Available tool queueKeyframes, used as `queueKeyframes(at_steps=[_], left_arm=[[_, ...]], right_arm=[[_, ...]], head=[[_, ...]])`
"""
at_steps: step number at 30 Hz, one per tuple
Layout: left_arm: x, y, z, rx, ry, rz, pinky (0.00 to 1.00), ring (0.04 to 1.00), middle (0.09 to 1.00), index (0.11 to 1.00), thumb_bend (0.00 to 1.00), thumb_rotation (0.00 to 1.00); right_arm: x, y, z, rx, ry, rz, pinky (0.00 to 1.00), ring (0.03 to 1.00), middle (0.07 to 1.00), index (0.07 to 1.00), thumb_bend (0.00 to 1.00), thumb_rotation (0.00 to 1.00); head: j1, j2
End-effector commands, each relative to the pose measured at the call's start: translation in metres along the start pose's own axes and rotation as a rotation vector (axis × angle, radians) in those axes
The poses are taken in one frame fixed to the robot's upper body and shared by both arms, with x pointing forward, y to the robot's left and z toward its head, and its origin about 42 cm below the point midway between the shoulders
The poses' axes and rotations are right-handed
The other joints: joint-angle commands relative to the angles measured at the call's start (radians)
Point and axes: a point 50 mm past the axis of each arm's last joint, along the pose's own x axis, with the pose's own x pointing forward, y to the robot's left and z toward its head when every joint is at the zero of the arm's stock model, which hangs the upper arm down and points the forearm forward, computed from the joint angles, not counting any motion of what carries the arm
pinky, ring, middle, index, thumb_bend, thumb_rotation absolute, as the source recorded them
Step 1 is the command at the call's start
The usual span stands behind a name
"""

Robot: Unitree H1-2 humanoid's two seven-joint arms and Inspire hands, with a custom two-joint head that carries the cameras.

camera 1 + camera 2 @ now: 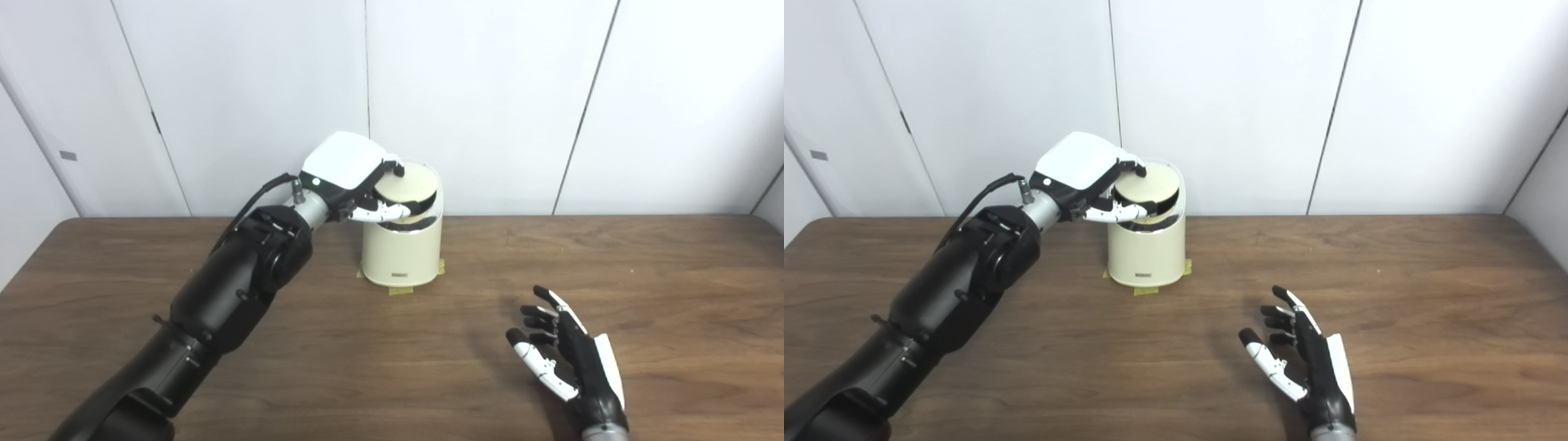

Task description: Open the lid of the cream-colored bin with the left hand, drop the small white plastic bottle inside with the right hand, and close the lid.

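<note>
The cream-colored bin [401, 254] stands on the wooden table [674, 275], near the far edge and close to the white wall panels [490, 92]. Small pieces of yellow tape [401, 290] show at its base. Its round lid [409, 185] is tilted, and a dark gap is visible under the front side of it.

The left hand [358, 177] is at the top of the bin, on the left side of it. Its fingers [395, 166] lie over the upper edge of the lid and its thumb [386, 212] reaches under the lid from the front, so the hand is pinching the lid between them. The black left arm [239, 288] goes from the bottom left corner up to the bin.

The right hand [1304, 367] is in front of the bin and to the right, well apart from it, low over the table. The palm faces left, the fingers are spread and a little bent, and it is holding nothing.

I cannot see the small white plastic bottle anywhere, not on the table and not in a hand. I cannot tell if it is inside the bin, because the inside is dark.
</note>
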Motion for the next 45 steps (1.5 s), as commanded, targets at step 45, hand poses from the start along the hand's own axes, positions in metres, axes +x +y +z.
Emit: queueKeyframes(at_steps=[45], left_arm=[[-0.026,-0.030,0.032,0.101,-0.113,-0.109,0.87,0.830,0.788,0.768,0.56,0.97]], right_arm=[[0.004,-0.001,0.011,-0.039,0.016,-0.031,0.68,0.764,0.755,0.849,0.45,0.55]], head=[[-0.030,0.052]])
